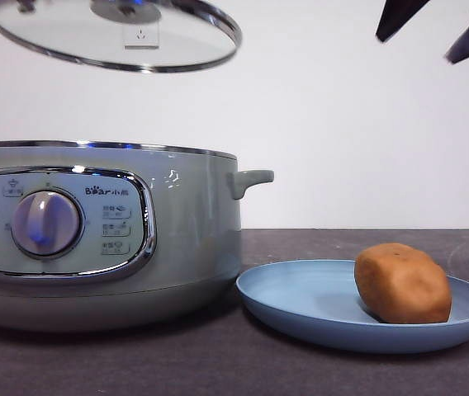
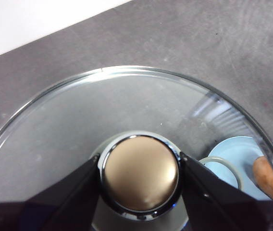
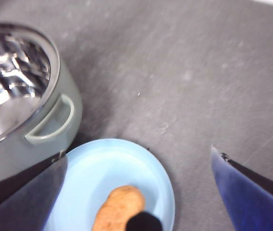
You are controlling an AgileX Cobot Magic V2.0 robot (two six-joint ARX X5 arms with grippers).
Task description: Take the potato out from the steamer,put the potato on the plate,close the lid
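Glass lid (image 1: 115, 37) hangs tilted above the open steamer (image 1: 102, 235), left gripper (image 2: 140, 173) clamped on its knob (image 2: 140, 172). Just right of the steamer, the potato (image 1: 402, 283) lies on the plate (image 1: 300, 301), long axis roughly level. Right gripper (image 1: 437, 29) hovers above it, jaws spread, empty.

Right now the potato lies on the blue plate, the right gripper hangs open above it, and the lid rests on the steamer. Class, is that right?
One detail is wrong: the lid is not on the steamer. The front view shows it held in the air above the open pot, the left gripper shut on its knob. The potato, plate and open right gripper are as stated.
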